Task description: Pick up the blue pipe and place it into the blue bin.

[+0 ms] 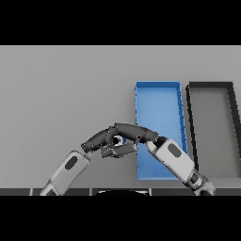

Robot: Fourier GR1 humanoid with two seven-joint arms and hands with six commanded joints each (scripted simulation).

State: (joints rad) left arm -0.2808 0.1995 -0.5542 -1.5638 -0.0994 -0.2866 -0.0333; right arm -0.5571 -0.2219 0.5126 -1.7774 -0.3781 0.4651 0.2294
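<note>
Pipe first: only a sliver of blue (124, 140) shows between the two dark hands, just beside the left edge of the blue bin (160, 101), and it may be the blue pipe — too little of it shows to be sure. Whether it rests on the table or is lifted cannot be told. The right hand (134, 132) reaches across the bin's lower left part, fingers curved over and leftward around that spot (its grip on the blue bit looks likely but is largely hidden). The left hand (101, 140) meets it from the other side, fingers bent and touching or nearly touching the right hand's fingertips. Beside the blue bin, to its right, stands a dark bin (210, 85) — both on the grey table (61, 94).
</note>
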